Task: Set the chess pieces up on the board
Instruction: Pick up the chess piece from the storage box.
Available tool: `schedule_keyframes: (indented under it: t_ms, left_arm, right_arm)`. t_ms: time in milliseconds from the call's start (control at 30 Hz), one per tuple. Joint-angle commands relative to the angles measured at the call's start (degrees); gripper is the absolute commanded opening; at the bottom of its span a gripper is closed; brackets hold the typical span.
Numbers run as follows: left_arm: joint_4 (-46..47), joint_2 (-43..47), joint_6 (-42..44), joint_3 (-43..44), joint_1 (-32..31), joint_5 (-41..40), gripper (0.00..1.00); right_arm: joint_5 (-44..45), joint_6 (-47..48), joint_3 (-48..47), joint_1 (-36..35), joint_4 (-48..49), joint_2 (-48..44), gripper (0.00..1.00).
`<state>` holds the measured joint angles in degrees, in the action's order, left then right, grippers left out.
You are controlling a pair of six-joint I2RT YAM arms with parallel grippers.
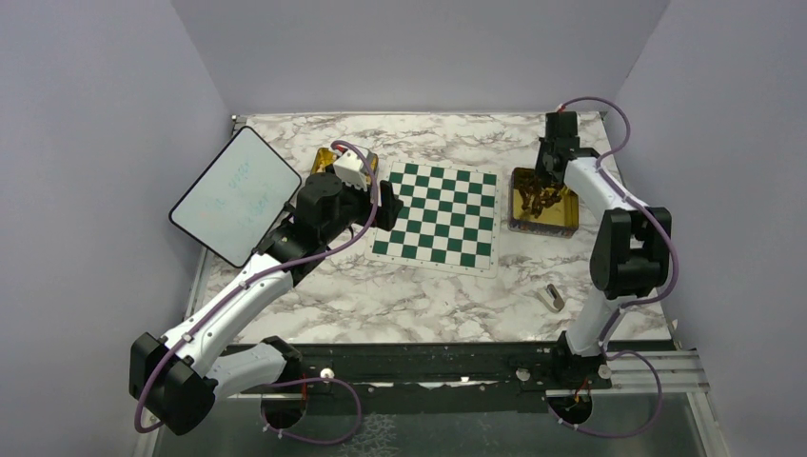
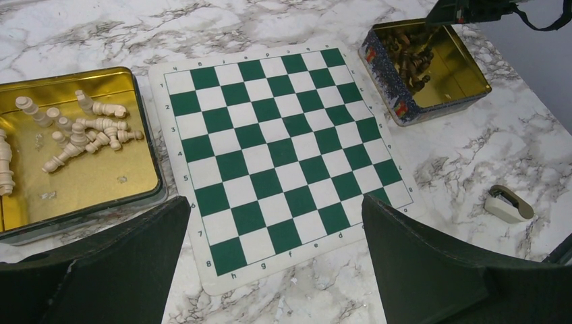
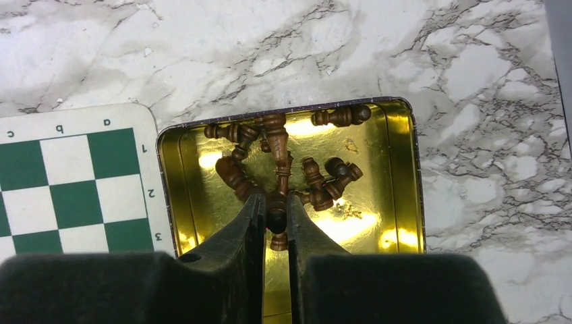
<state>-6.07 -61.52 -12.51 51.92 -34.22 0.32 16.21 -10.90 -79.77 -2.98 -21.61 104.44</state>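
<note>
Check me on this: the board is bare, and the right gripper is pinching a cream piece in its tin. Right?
Nearly. The piece in the right gripper is dark brown, not cream, as the right wrist view shows. The board is bare, and the pinch is in the tin.

Left gripper (image 2: 275,200) hangs wide open on the left; right gripper (image 3: 276,202), reaching far right, pinches a dark chess piece (image 3: 276,219).

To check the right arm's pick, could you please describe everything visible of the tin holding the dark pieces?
The tin is a rectangular tray with rounded corners, shiny gold inside, patterned outside. It lies flat on the marble table, close beside the board, on its right. Inside lie heaped dark pieces; the right gripper reaches in, pinching one dark piece.
</note>
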Motion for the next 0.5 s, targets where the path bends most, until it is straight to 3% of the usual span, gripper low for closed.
schedule_keyframes:
  t_ms: [0, 467]
  left_arm:
    - [1.4, 0.7, -0.1, -0.3, -0.2, -0.4, 0.99]
    - [1.7, 1.0, -0.5, -0.5, -0.2, 1.2, 0.99]
  right_arm:
    - [0.1, 0.1, -2.7, 0.3, -4.5, -2.6, 0.10]
    - [-6.6, -0.8, -3.7, -1.0, -6.8, -8.7, 0.09]
